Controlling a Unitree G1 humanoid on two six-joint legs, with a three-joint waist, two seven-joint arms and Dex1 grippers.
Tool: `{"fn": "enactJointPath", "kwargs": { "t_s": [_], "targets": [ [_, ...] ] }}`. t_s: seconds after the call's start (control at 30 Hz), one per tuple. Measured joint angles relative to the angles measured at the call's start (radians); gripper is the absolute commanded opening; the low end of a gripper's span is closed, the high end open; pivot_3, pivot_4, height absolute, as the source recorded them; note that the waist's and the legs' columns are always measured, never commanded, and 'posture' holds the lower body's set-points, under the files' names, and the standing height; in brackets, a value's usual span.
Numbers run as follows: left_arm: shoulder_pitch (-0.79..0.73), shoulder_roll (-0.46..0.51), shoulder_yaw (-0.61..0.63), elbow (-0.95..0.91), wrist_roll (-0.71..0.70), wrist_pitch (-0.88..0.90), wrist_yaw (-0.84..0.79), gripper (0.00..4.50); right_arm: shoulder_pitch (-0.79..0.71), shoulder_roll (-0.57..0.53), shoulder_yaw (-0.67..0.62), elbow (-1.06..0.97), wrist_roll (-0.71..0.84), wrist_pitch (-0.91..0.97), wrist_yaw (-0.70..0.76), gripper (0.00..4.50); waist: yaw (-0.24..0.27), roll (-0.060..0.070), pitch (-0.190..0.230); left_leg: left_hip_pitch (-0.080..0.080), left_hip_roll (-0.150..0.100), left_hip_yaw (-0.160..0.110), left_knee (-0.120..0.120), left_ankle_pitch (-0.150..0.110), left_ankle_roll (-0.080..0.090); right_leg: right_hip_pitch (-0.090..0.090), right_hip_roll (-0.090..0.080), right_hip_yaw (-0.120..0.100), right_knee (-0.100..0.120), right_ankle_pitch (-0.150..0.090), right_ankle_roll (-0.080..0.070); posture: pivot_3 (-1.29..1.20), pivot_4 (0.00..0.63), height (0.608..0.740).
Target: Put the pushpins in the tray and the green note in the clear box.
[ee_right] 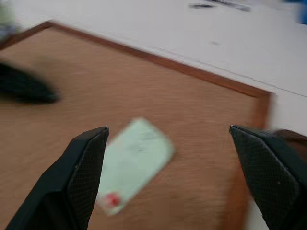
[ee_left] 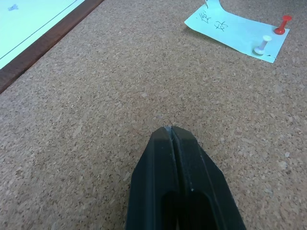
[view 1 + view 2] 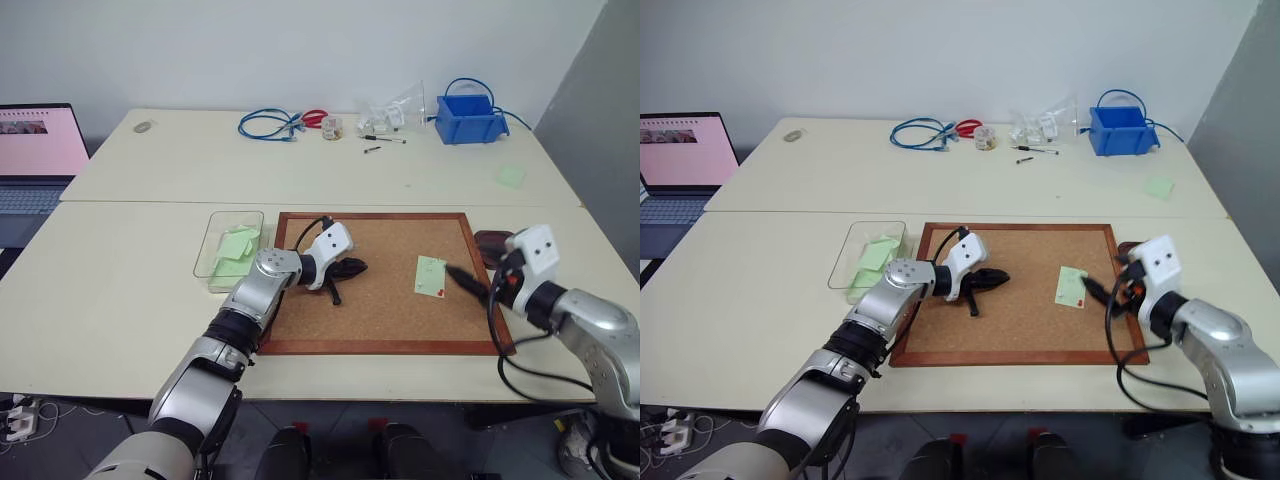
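Note:
The pale green note (image 3: 430, 275) lies on the right part of a cork board (image 3: 380, 320), held by a red pushpin (image 2: 283, 24) and a white pin (image 2: 262, 44) at its near end. My left gripper (image 3: 360, 267) is shut and empty, resting low over the board's middle, left of the note. My right gripper (image 1: 169, 129) is open at the board's right edge, its fingers pointing at the note with nothing between them. The clear box (image 3: 215, 235) sits just left of the board with green paper inside. The dark tray (image 3: 492, 241) is partly hidden behind my right hand.
At the far side of the table are a blue bin (image 3: 468, 118), a blue cable (image 3: 268, 125), red scissors (image 3: 315, 118), a clear bag (image 3: 395, 112) and a brighter green square paper (image 3: 511, 176). A laptop (image 3: 35, 150) stands at the far left.

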Motion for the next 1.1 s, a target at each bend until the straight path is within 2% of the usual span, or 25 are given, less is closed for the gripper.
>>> {"fn": "enactJointPath", "kwargs": {
  "t_s": [0.3,0.33,0.4,0.87,0.93,1.03,1.1],
  "targets": [
    [-0.007,-0.008,0.001,0.013,0.001,-0.002,-0.006,0.0,0.029,0.024,0.132,0.03,-0.054,-0.046,0.012,4.28,0.005,0.0,0.0,0.0,0.0,0.0,0.0,0.0,0.0,0.0,0.0,0.0,0.0,0.0,0.0,0.0,0.15,0.74],
    [-0.008,-0.008,0.001,0.013,0.001,-0.002,-0.006,0.0,0.029,0.03,0.137,0.049,-0.064,-0.058,0.011,3.91,0.005,-0.001,0.0,0.0,0.0,0.0,0.001,0.0,0.0,0.0,0.0,0.0,0.0,0.0,0.0,0.0,0.15,0.74],
    [-0.008,-0.008,0.001,0.013,0.001,-0.002,-0.006,0.0,0.029,0.042,0.139,0.086,-0.07,-0.073,0.009,3.51,0.005,-0.001,0.0,0.0,0.0,0.0,0.0,0.0,0.0,0.0,0.0,0.0,0.0,0.0,0.0,0.0,0.15,0.74],
    [-0.007,-0.006,0.001,0.005,0.003,0.007,-0.007,0.0,0.035,0.053,0.124,0.168,-0.088,-0.15,0.009,0.96,0.005,-0.001,0.0,0.0,0.0,0.0,0.0,0.0,0.0,0.0,0.0,0.0,0.0,0.0,0.0,0.0,0.15,0.74],
    [-0.007,-0.006,0.001,0.002,0.004,0.013,-0.006,0.0,0.035,0.053,0.121,0.177,-0.09,-0.16,0.009,0.75,0.005,-0.001,0.0,0.0,0.0,0.0,0.0,0.0,0.0,0.0,0.0,0.0,0.0,0.0,0.0,0.0,0.15,0.74],
    [-0.007,-0.007,0.001,0.0,0.006,0.015,-0.007,0.0,0.034,0.053,0.113,0.193,-0.091,-0.172,0.009,0.08,0.005,-0.001,0.0,0.0,0.0,0.0,0.0,0.0,0.0,0.0,0.0,0.0,0.0,0.0,0.0,0.0,0.15,0.74],
    [-0.006,-0.007,0.001,-0.002,0.007,0.015,-0.007,0.0,0.034,0.053,0.108,0.2,-0.092,-0.177,0.009,0.02,0.005,-0.001,0.0,0.0,0.0,0.0,0.0,0.0,0.0,0.0,0.0,0.0,0.0,0.0,0.0,0.0,0.15,0.74]
  ]
}}
